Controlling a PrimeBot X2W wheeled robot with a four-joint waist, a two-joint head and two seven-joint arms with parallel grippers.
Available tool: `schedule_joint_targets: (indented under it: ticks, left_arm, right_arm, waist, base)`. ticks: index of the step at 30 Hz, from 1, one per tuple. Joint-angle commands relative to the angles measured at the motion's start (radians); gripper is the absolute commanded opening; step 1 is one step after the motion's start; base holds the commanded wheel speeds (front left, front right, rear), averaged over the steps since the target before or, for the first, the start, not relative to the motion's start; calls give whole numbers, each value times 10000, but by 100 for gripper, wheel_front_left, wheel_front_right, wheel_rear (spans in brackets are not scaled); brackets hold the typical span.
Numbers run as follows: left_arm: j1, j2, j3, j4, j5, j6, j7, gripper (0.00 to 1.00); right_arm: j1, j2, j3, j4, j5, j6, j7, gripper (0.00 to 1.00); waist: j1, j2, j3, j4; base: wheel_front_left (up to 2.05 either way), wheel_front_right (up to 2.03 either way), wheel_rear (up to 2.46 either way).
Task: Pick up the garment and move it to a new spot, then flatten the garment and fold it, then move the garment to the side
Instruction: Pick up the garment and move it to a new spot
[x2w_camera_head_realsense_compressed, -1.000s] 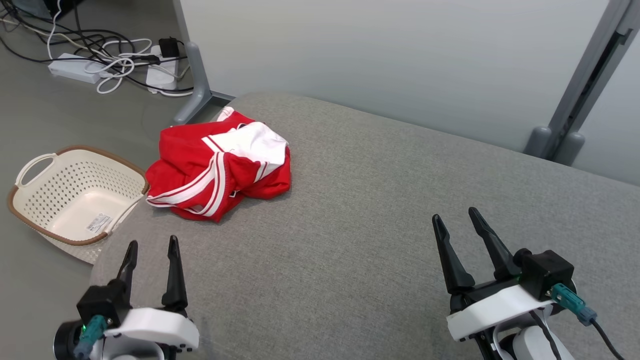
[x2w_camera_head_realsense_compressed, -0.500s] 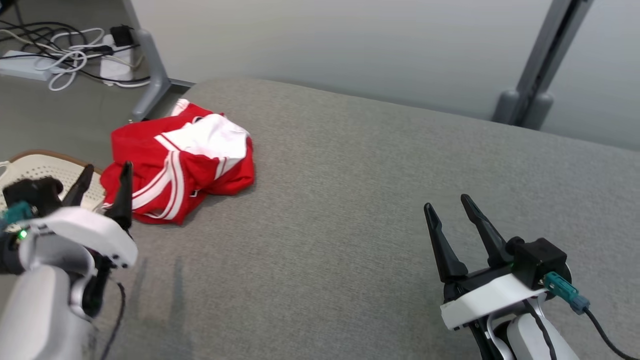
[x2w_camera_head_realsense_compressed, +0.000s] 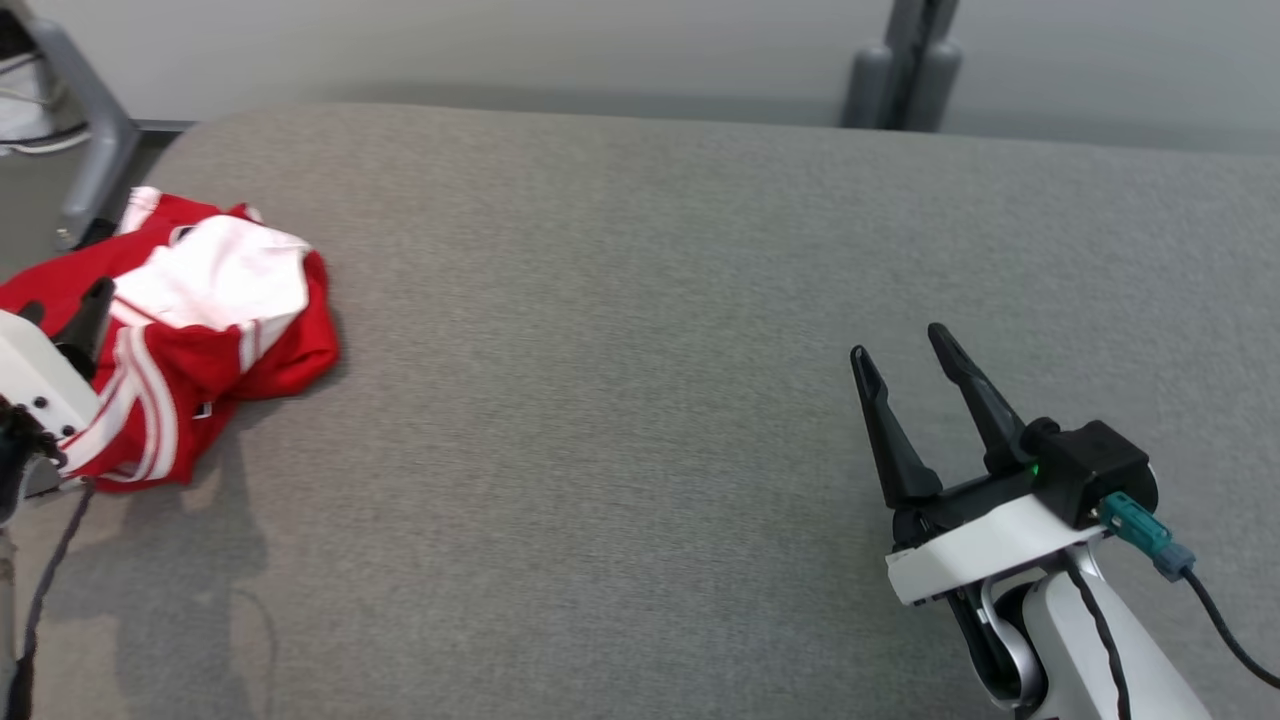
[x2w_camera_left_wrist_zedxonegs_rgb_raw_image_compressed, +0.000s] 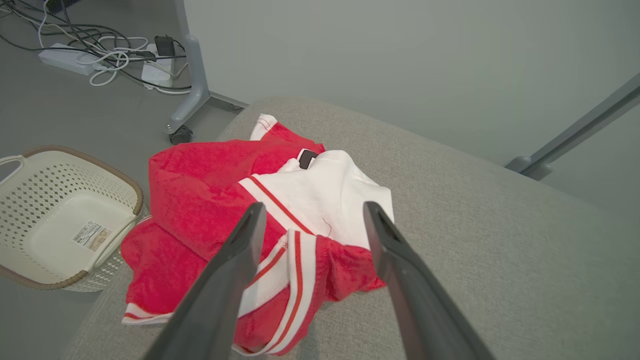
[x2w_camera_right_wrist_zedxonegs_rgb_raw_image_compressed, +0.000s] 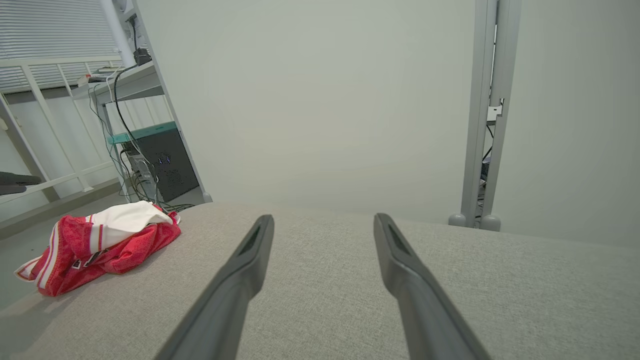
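The garment (x2w_camera_head_realsense_compressed: 190, 330) is bunched at the left edge of the cushion (x2w_camera_head_realsense_compressed: 620, 350), with the basket (x2w_camera_left_wrist_zedxonegs_rgb_raw_image_compressed: 30, 165) just beside. The left gripper (x2w_camera_left_wrist_zedxonegs_rgb_raw_image_compressed: 314, 210) over it and the right gripper (x2w_camera_head_realsense_compressed: 898, 341), well apart, are held wide open, nothing gripped.

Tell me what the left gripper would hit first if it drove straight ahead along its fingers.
Most likely the crumpled red and white garment on the grey cushion: in the left wrist view the open fingers of the left gripper frame it, with nothing between. How far off is unclear.
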Motion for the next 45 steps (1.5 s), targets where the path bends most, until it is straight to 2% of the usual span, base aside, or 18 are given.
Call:
schedule_joint_targets:
  ticks: [1, 4, 6, 13, 21, 24, 25, 26, 27, 28, 31, 37, 45]
  left_arm:
    - [-307, 179, 92, 366, -187, -37, 112, 100]
    - [-504, 290, 109, 832, -353, -35, 325, 100]
    - [-700, 558, 133, 1539, -464, -27, 514, 100]
    - [-873, 897, -149, 2974, -426, -31, 1257, 100]
    - [-984, 987, -305, 3822, -331, -30, 1151, 100]
    - [-1044, 861, -386, 4117, -380, -29, 1130, 100]
    - [-1045, 806, -418, 4193, -414, -30, 1154, 95]
    - [-1046, 760, -454, 4236, -442, -32, 1146, 69]
    - [-1083, 719, -498, 4265, -472, -31, 1119, 37]
    - [-1125, 687, -540, 4250, -485, -33, 1030, 0]
    - [-1143, 660, -689, 4216, -572, -34, 965, 0]
    - [-994, 961, -1181, 3759, -697, -35, 794, 0]
    - [-753, 1622, -2041, 2548, -702, -36, 805, 0]
  right_arm:
    - [-195, -95, -13, -54, -43, 17, -50, 100]
    - [-272, -125, -52, -85, -50, 17, -50, 100]
    - [-375, -134, -76, -135, -61, 17, -52, 100]
    - [-478, -134, -214, -261, -100, 17, -50, 100]
    - [-619, -112, -190, -340, -145, 17, -52, 100]
    - [-675, -157, -184, -340, -172, 18, -50, 100]
    - [-685, -170, -184, -326, -180, 17, -50, 100]
    - [-694, -180, -189, -309, -178, 18, -50, 100]
    - [-714, -188, -198, -291, -186, 17, -50, 100]
    - [-729, -188, -208, -279, -196, 17, -50, 100]
    - [-708, -177, -208, -199, -193, 17, -50, 100]
    - [-530, -104, -169, -102, -99, 17, -50, 100]
    - [-140, 32, -319, -12, 75, 17, -50, 100]
  waist:
    - [0, 0, 599, -697]
    - [0, 0, 757, -941]
    - [0, 0, 972, -1272]
    - [0, 0, 1332, -1674]
    - [0, 0, 1631, -1735]
    - [0, 0, 1757, -1701]
    - [0, 0, 1782, -1685]
    - [0, 0, 1801, -1669]
    - [0, 0, 1812, -1650]
    - [0, 0, 1812, -1628]
    - [0, 0, 1706, -1563]
    - [0, 0, 1160, -1482]
    - [0, 0, 251, -1422]
  base:
    - [0, 0, 0]
    - [0, 0, 0]
    - [0, 0, 0]
    - [0, 0, 0]
    - [0, 0, 0]
    - [0, 0, 0]
    - [0, 0, 0]
    - [0, 0, 0]
    - [0, 0, 0]
    - [0, 0, 0]
    - [0, 0, 0]
    - [0, 0, 0]
    - [0, 0, 0]
